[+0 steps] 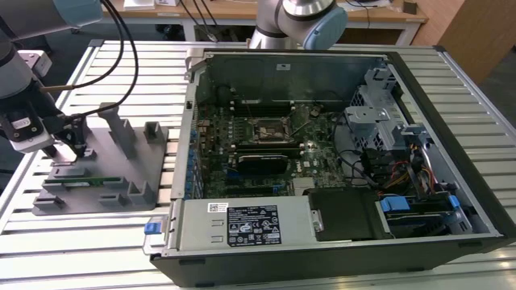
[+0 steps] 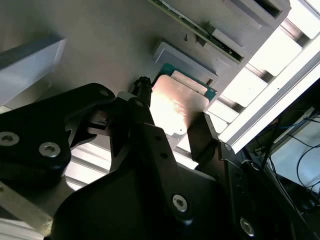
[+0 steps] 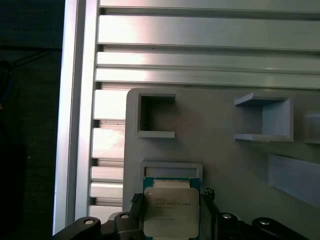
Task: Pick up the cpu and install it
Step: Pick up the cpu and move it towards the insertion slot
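Cpu (image 3: 170,210) lies partly hidden behind the gripper (image 3: 171,198).

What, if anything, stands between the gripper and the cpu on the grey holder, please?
Nothing visible does: the gripper is right at the cpu, which lies flat and uncovered on the grey holder.

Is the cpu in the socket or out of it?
Out. The cpu lies flat on the grey holder, apart from the socket inside the case.

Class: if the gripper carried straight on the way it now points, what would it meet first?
Probably the cpu, lying on the grey holder right ahead of the gripper; whether they touch is unclear.
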Robot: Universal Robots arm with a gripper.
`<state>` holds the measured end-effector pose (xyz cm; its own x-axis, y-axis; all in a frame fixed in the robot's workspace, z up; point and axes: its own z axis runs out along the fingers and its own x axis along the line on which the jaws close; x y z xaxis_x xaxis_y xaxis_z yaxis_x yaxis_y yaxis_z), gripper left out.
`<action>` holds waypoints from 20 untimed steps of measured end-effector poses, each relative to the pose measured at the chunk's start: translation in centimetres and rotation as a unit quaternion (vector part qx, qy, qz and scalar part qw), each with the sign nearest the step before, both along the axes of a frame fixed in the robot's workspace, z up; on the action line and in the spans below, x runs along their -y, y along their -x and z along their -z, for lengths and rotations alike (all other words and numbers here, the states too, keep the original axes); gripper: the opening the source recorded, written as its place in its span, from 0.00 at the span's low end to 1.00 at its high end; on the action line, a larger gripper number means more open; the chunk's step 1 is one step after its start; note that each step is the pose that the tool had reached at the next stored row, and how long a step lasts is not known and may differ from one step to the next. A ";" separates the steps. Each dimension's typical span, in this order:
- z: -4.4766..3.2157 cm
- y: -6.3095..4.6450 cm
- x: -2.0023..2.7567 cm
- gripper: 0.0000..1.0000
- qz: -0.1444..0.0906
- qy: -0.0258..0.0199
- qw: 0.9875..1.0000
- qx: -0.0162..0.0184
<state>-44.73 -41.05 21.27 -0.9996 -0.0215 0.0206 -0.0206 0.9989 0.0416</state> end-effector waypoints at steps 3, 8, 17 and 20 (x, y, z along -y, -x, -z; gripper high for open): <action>-0.11 0.0 0.00 0.53 0.000 0.000 1.000 0.000; -0.31 0.0 0.00 0.53 0.000 0.000 1.000 0.000; -0.70 0.0 0.00 0.53 0.000 0.000 1.000 0.000; -0.79 0.0 0.00 0.53 0.000 0.000 1.000 0.000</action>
